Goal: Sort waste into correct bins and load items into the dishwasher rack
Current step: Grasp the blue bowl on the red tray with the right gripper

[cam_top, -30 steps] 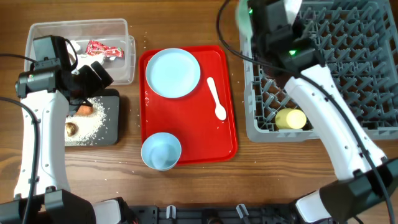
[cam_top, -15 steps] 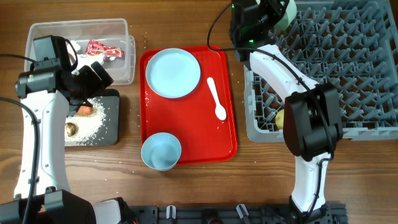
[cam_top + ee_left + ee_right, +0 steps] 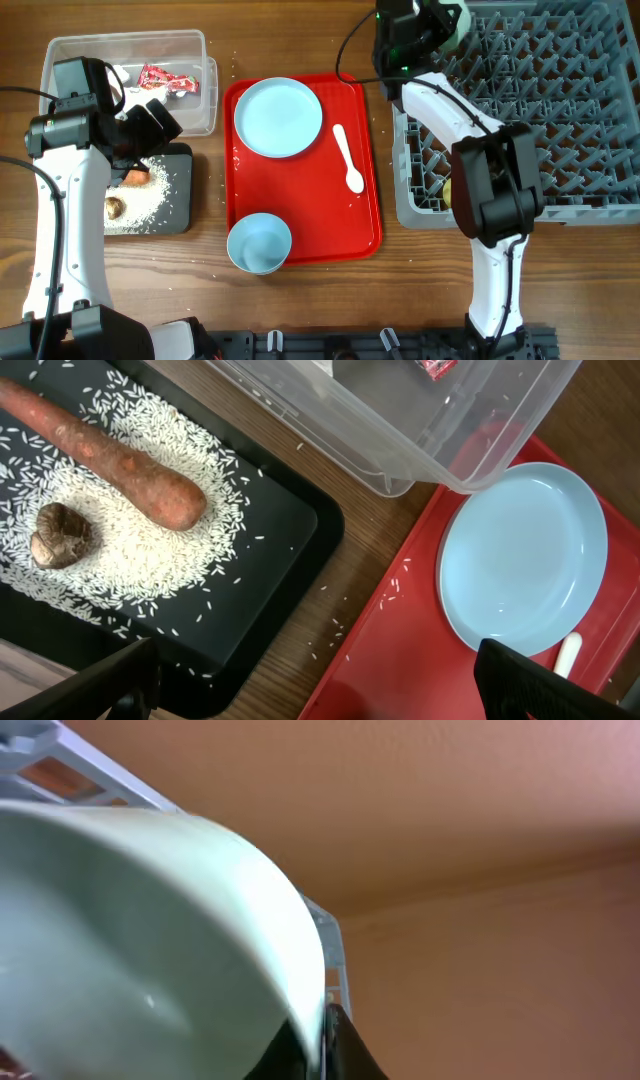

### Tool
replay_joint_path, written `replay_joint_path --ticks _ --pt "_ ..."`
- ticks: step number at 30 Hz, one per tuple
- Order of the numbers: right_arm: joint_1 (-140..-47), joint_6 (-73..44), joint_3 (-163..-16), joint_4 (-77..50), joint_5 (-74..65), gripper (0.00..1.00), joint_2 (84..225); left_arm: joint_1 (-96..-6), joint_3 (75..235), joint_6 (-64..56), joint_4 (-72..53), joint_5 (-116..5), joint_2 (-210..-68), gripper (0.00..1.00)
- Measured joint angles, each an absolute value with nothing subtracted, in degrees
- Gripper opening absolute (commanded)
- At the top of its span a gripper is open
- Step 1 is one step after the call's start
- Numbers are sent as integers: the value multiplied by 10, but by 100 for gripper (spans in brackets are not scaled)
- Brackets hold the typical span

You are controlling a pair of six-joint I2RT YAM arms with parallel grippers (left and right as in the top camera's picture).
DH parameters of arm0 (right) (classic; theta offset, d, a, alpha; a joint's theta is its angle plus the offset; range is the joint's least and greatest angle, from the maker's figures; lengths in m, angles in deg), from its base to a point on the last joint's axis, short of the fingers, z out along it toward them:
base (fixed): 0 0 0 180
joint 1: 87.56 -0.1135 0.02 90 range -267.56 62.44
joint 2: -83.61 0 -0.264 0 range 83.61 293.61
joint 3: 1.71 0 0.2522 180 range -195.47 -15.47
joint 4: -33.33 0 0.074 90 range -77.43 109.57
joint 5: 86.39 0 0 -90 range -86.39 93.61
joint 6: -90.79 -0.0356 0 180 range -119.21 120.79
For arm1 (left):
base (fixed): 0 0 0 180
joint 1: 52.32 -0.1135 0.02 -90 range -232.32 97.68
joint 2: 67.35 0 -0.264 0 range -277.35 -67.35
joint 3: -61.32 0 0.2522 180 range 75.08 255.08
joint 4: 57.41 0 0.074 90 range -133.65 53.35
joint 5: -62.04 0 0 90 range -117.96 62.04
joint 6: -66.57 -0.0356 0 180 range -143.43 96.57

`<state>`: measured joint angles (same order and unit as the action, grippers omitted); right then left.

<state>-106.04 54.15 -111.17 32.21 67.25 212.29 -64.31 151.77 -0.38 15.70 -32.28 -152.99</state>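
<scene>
My right gripper [image 3: 438,22] is shut on the rim of the pale green-white bowl [image 3: 458,18] and holds it over the far left corner of the grey dishwasher rack [image 3: 560,120]. In the right wrist view the bowl [image 3: 150,950] fills the left, pinched between my fingers [image 3: 322,1038]. The yellow cup [image 3: 447,190] lies in the rack, partly hidden by my arm. My left gripper [image 3: 158,118] is open and empty over the black tray [image 3: 180,218], which holds the carrot [image 3: 110,460], mushroom [image 3: 60,535] and rice [image 3: 150,550]. The clear tub [image 3: 130,48] holds the wrapper [image 3: 168,78] and napkin [image 3: 117,74].
The red tray [image 3: 372,205] between the bins and the rack carries the pale blue plate [image 3: 278,117] and white spoon [image 3: 348,158]. The pale blue bowl [image 3: 259,243] sits at its near left corner. A few rice grains lie on the wood by the black tray.
My right arm has swung and lowered the bowl over the rack's far left corner. The left arm has not moved.
</scene>
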Motion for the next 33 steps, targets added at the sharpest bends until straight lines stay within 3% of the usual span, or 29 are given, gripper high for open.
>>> replay_joint_path --ticks 1,2,4,9,21,23,24,25,27,33 --pt "-1061 540 -1112 322 667 26 2124 -643 1518 -4 157 -323 -1530 100" --pt "-1062 538 -1112 321 661 51 2125 -643 1518 -4 157 -323 -1530 100" --pt "-1065 534 -1112 321 648 74 2127 -643 1518 -4 157 -323 -1530 100" --pt "-1099 535 -1112 320 639 100 2129 -643 1518 -4 157 -323 -1530 100" --pt "-1172 465 -1112 344 642 100 2126 -643 1518 -4 157 -323 -1530 100" --pt "-1190 401 -1113 257 642 100 2105 -643 1518 -4 157 -323 -1530 100" --pt "-1204 335 -1114 128 622 100 2070 -643 1518 -4 157 -323 -1530 100" --pt "-1209 307 -1112 93 612 100 2055 -643 1518 -4 155 -323 -1529 100" --pt "-1221 175 -1113 -135 459 100 1982 -643 1518 -4 158 -323 -1529 100" --pt "-1221 -97 -1113 -313 -66 99 1878 -644 1518 -4 157 -323 -1529 100"
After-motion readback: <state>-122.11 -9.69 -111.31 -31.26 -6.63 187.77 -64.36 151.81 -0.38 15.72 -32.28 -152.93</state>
